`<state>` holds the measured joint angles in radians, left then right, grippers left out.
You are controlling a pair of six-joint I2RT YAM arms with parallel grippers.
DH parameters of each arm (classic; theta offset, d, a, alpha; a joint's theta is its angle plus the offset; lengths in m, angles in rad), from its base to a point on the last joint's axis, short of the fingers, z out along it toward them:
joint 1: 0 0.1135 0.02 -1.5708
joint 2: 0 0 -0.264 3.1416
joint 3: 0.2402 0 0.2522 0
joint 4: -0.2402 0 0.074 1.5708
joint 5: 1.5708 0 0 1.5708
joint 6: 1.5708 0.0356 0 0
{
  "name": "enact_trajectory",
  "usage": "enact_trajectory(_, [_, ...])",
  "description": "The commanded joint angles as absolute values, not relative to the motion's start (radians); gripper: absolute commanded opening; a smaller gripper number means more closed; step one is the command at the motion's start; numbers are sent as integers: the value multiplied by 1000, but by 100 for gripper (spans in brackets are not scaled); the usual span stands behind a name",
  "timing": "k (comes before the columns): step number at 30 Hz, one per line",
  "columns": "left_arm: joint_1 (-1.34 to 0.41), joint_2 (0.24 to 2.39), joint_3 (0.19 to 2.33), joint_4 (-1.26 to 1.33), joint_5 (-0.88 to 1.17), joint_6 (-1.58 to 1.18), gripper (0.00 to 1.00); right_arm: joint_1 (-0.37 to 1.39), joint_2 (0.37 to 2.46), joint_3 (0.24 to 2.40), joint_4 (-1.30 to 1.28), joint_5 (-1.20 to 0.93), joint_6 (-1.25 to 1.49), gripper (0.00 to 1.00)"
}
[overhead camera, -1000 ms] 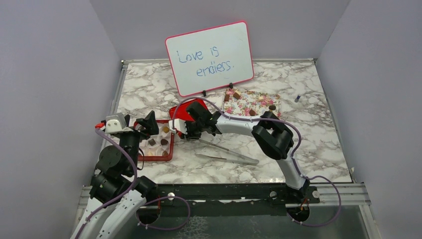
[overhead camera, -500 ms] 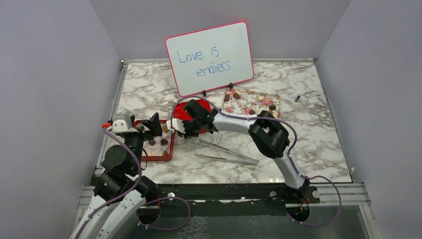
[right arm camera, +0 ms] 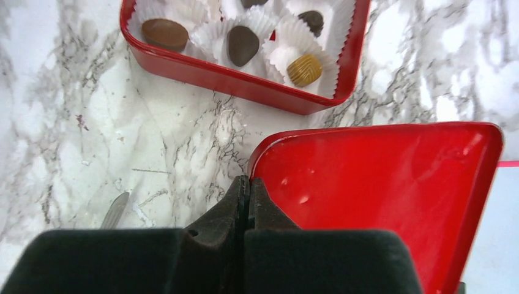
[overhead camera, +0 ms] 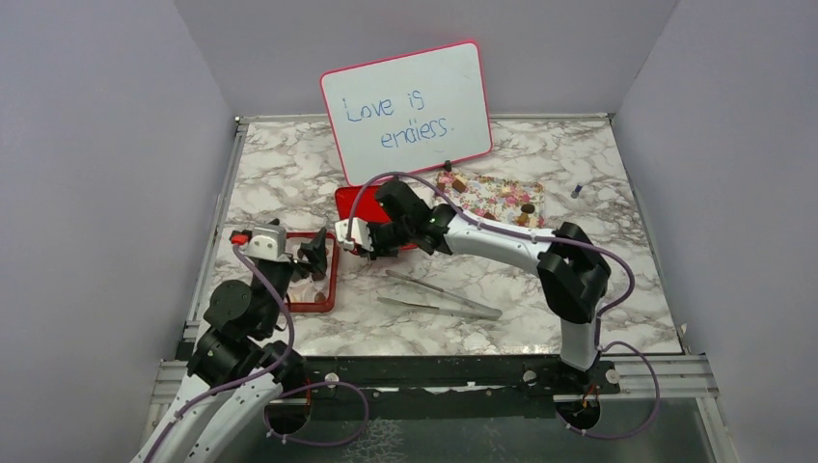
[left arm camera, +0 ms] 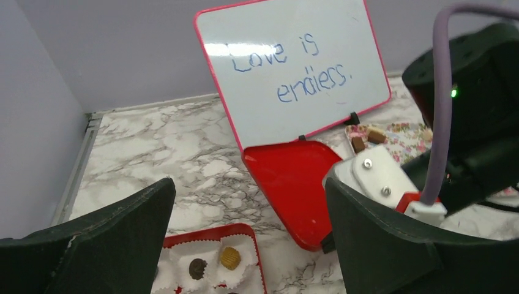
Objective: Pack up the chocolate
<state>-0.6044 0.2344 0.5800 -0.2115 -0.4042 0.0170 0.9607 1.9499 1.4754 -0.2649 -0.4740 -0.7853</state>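
1. While the right gripper (right arm camera: 246, 195) sat clenched at the corner of the red lid (right arm camera: 379, 202), the left gripper (left arm camera: 248, 196) hung wide open, empty.
2. The chocolate (right arm camera: 243, 45) lay in paper cups inside the red box (right arm camera: 183, 70); more sat on the floral tray (overhead camera: 502, 198).
3. Each piece looked light and easily marred; a gentle pinch across its sides would suit.

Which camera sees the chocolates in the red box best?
The right wrist camera. It looks closely down on the chocolates in white paper cups inside the red box, so shapes and colours show. The left wrist camera catches just a couple at its bottom edge. The top camera shows tiny specks, partly behind the left arm.
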Motion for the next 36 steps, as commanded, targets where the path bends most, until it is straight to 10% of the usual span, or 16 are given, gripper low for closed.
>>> enact_trajectory(1, [-613, 259, 536, -218, -170, 203, 89, 962, 1857, 1432, -253, -473, -775, 1])
enact_trajectory(24, [-637, 436, 595, -308, 403, 728, 99, 923, 1559, 1240, -277, -504, -752, 1])
enact_trajectory(36, [-637, 472, 685, -463, 575, 1005, 80, 913, 1380, 1191, -322, -609, -729, 1])
